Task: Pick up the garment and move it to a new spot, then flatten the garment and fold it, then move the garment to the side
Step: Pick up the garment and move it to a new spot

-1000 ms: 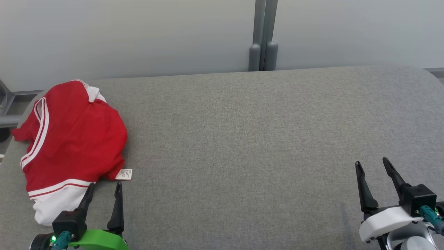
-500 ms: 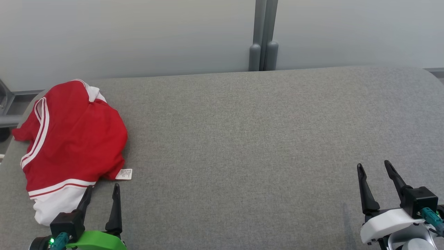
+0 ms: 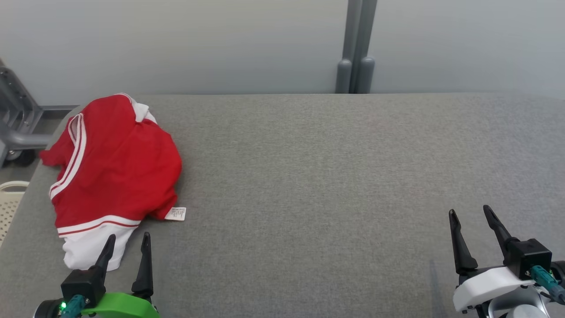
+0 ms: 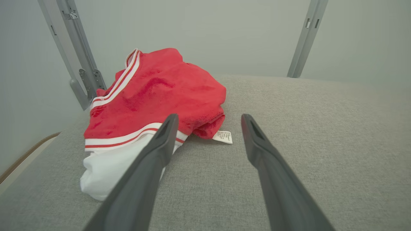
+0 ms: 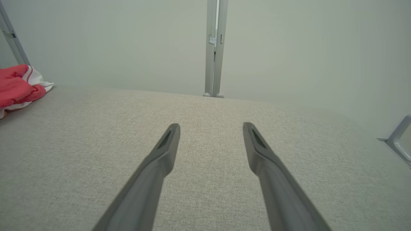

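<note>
Garment [image 3: 114, 176]: red, with white striped trim and a white panel, lying bunched in a heap at the left end of the table [image 3: 318, 176]. Nothing holds it.

Change noted: my head view has swung a little to the left over the past second, so the heap now sits further in from the picture's edge. The heap itself has not shifted. I read this as lining up for the first pick; no step of the task is done yet.

Left end effector [image 3: 128, 236]: fingers spread, empty, just short of the white panel, one fingertip overlapping it in the left wrist view.

Right end effector [image 3: 469, 210]: fingers spread, empty, over bare table well apart from the heap.

Label [image 3: 176, 213]: small white tag lying flat beside the heap's near right corner.

Surroundings: grey post [image 3: 355, 66] behind the table; metal frame [image 3: 17, 128] beyond the left end; below it a pale perforated object [image 3: 9, 203], possibly a basket.

Obstructions: none between left fingers and cloth.
</note>
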`<state>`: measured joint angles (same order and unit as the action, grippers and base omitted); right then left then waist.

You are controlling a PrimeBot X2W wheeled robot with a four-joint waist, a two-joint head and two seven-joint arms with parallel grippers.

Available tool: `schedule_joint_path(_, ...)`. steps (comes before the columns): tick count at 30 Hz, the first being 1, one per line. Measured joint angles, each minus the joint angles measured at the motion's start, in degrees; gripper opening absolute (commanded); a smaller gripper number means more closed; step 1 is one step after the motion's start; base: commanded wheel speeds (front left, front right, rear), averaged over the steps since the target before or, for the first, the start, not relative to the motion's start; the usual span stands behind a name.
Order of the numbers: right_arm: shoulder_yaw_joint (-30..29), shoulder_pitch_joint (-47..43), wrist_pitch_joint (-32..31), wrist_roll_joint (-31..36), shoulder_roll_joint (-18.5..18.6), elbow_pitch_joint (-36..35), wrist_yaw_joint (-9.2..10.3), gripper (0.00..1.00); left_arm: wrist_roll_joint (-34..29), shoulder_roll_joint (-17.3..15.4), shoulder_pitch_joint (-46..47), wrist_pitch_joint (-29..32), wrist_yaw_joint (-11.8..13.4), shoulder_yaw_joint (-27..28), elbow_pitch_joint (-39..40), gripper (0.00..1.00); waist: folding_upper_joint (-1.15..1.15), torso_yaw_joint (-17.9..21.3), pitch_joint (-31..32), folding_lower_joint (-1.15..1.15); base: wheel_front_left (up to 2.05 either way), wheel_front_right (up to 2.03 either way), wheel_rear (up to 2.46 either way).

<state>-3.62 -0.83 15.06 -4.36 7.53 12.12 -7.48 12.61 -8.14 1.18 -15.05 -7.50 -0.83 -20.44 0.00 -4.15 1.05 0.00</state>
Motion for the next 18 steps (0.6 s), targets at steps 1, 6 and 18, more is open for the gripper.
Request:
schedule_joint_path(1,0.3,0.0,0.0,0.0,-0.1,0.0,0.00,1.00,0.0,-0.1,0.0,0.0,0.0,0.1,0.0,1.00,0.00,-0.6,0.0,0.00,0.00,0.00,0.00)
schedule_joint_path(6,0.9,0.2,0.0,0.0,-0.4,-0.1,0.00,1.00,-0.1,-0.4,0.0,0.0,0.0,0.5,-0.2,1.00,0.00,-4.9,0.3,0.00,0.00,0.00,0.00)
schedule_joint_path(18,5.2,1.8,0.0,-0.2,-1.8,1.2,0.00,1.00,0.0,-2.1,-3.1,0.0,0.0,4.1,-0.4,1.00,0.00,-18.7,1.3,0.00,0.00,0.00,0.00)
